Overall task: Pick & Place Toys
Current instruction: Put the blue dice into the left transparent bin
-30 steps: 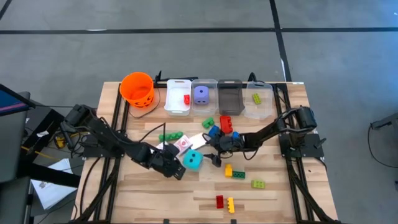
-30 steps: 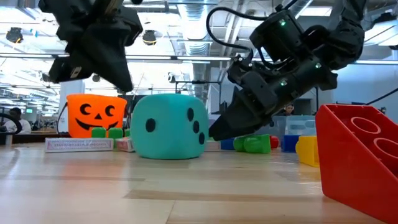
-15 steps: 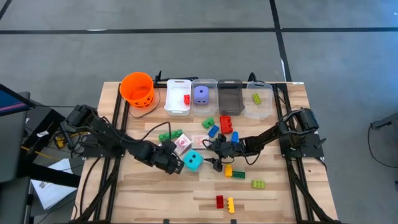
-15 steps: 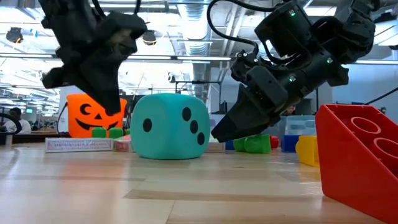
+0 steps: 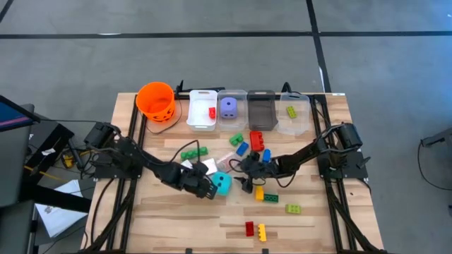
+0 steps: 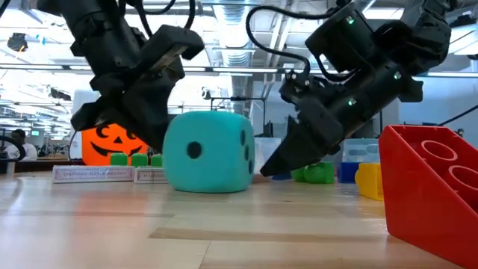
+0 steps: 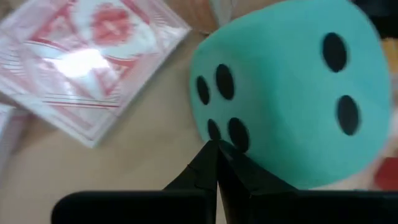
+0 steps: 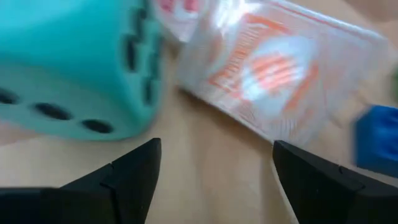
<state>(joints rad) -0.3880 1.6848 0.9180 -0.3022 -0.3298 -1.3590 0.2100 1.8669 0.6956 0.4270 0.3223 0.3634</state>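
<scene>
**Teal die between two grippers, cards close by**

The main risk is at the teal die (image 5: pixel 221 183). The left gripper (image 5: pixel 209 189) has its fingers pressed together with nothing between them, and its tip touches the die's four-dot face. A closed tip can only push, so the die may roll or slide toward the right gripper (image 5: pixel 243 178), which waits just on the other side with its fingers spread wide and empty. If the right gripper closes while the die is turning, it may catch only a corner and the die may jump away. It may also pinch the red-and-white card (image 8: pixel 277 74) lying just in front of its fingers, because this card is flat on the desk (image 5: pixel 176 226) and near the die.

The die is the largest toy here: a soft-looking teal cube with rounded edges and black dots. The cards are thin, glossy, red on white. The yellow brick (image 5: pixel 259 192) lies near the right gripper, small and studded
</scene>
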